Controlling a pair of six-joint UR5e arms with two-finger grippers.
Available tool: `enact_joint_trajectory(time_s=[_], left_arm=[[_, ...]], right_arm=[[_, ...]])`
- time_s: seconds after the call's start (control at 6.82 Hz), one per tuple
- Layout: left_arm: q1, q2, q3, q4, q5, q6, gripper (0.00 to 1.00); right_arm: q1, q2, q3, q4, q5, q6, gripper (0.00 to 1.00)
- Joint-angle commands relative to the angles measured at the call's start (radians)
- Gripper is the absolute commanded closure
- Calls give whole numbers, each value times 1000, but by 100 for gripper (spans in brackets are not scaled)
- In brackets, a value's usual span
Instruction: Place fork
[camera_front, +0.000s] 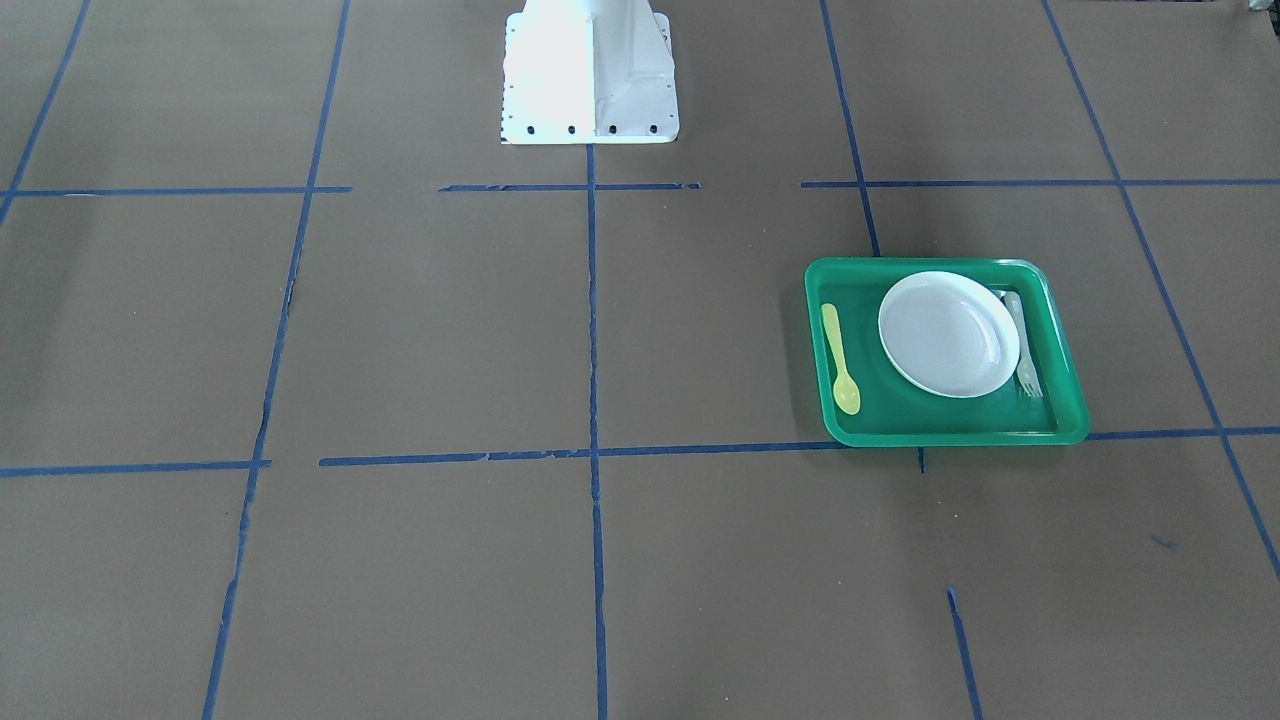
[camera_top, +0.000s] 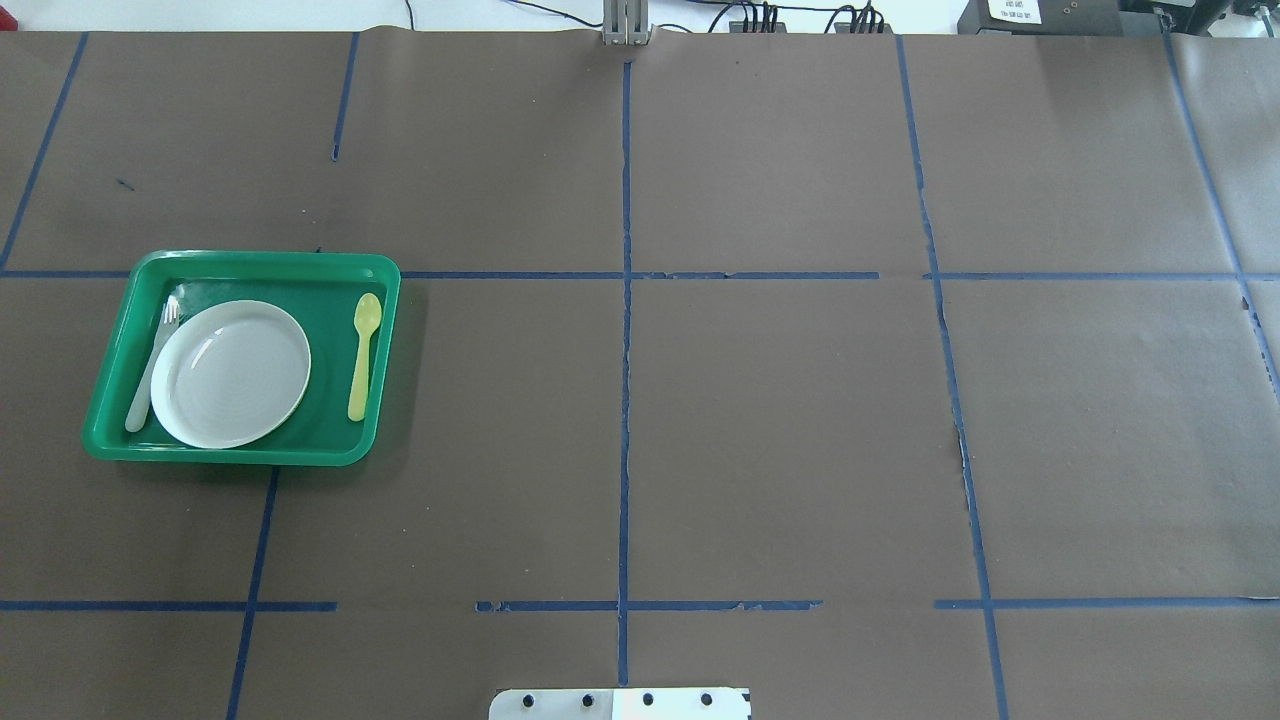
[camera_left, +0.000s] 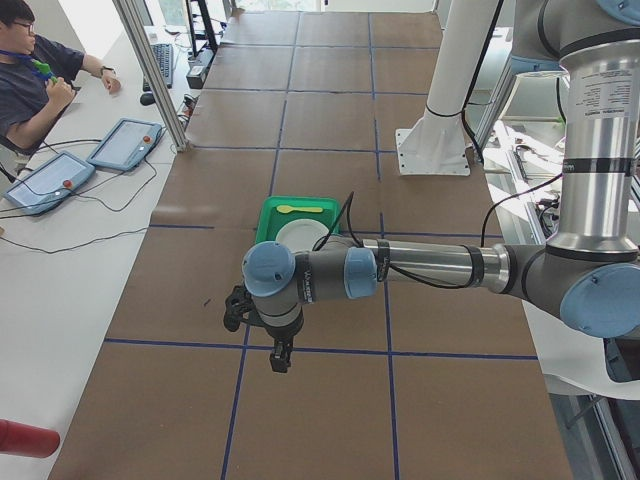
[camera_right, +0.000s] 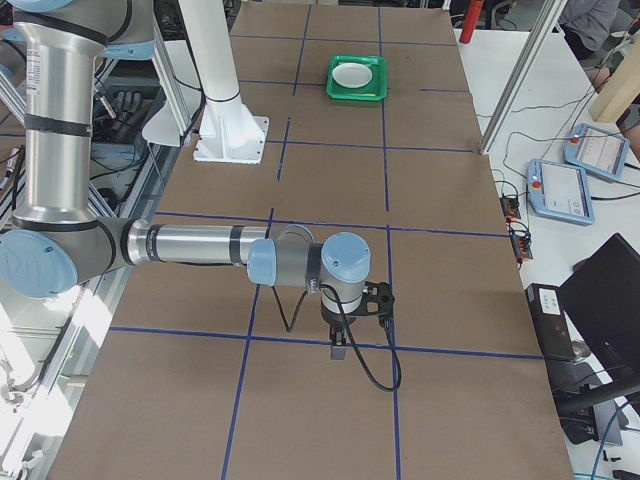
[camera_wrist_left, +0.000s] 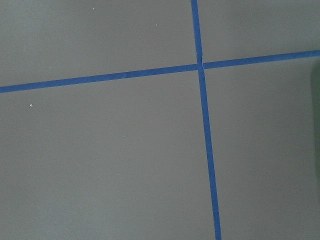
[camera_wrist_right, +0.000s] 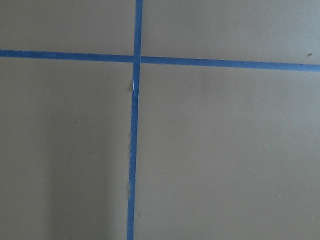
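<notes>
left pincer (camera_left: 281, 360): hangs pointing down over bare surface (camera_top: 780, 430), out past the tray's left end. It shows only in the side view, so I cannot tell whether its fingers are apart or together.
tray (camera_top: 260, 258): green, rectangular, with rounded corners and a raised rim. It lies flat on the robot's left half of the surface.
fork (camera_top: 142, 395): small, pale and whitish-translucent, so the green shows faintly through it. It has a slim handle and short tines. It lies flat on the tray floor in the narrow strip between the tray's left wall and the plate, with the tines pointing away from the robot and the handle end toward it, leaning slightly. It sits hard against the plate's rim; whether it touches or slips under the rim I cannot tell. From across the surface it shows the same way (camera_front: 1024, 360).
plate (camera_top: 232, 373): white and round, filling the middle of the tray.
spoon (camera_top: 362, 355): yellow plastic, on the plate's right side (bowl end away from the robot), clear of the plate.
tape lines (camera_top: 626, 400): blue — they cut the brown surface into squares.
right pincer (camera_right: 338, 352): points down above a tape line, well apart from the tray — side view only, so I cannot tell its state.
</notes>
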Motion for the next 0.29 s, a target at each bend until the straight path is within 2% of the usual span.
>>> enact_joint_trajectory(time_s=[0.0, 0.15], left_arm=[[0, -1, 0, 0, 1, 0, 0], [0, -3, -2, 0, 1, 0, 0]], right_arm=[[0, 0, 0, 0, 0, 0, 0], [0, 0, 0, 0, 0, 1, 0]])
